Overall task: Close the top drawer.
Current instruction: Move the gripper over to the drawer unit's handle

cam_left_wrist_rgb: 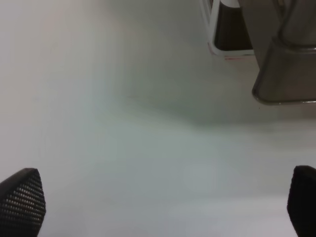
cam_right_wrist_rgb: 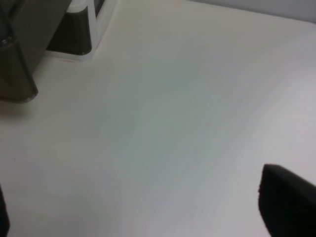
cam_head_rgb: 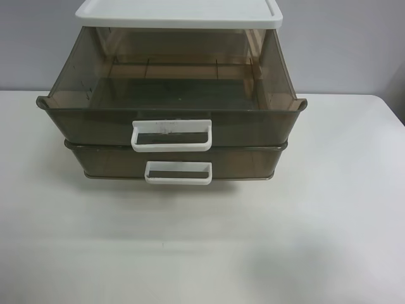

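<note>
the exterior high view alone shows the whole smoky translucent plastic top drawer (cam_head_rgb: pixel 171 117): upper centre of frame, pulled out over the white surface (cam_head_rgb: pixel 329 221). the wrist views alone show the left end effector (cam_left_wrist_rgb: pixel 163 207) and right end effector (cam_right_wrist_rgb: pixel 148 212), each above the surface, spread wide, gripping nothing.

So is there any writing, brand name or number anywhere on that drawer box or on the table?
None: no words, numbers or logos can be read in any view.
The top drawer has a white handle bearing only small dark scuff marks, not letters.
The white lid, the lower drawer and the table are plain.
</note>
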Tool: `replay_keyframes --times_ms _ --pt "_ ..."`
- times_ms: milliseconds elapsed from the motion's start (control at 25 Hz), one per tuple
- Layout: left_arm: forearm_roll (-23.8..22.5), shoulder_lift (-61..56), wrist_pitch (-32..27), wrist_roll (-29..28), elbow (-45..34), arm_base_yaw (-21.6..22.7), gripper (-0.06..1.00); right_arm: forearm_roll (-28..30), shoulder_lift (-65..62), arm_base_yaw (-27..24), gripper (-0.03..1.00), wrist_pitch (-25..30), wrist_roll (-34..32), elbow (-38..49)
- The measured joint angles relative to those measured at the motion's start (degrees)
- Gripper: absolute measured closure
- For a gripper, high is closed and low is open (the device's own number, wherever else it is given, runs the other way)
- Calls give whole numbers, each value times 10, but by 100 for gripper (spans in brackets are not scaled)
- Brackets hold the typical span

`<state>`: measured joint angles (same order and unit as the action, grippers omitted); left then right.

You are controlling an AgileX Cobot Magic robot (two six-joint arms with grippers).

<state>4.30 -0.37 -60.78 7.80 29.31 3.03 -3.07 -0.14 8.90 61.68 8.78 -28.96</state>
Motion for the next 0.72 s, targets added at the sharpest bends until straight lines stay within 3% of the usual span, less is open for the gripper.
replay_keyframes --times_ms 560,720 --pt "0 0 0 0 0 0 -5 -2 0 0 -3 0 0 0" --pt "0 0 0 0 0 0 -5 -41 46 0 -3 3 0 -37"
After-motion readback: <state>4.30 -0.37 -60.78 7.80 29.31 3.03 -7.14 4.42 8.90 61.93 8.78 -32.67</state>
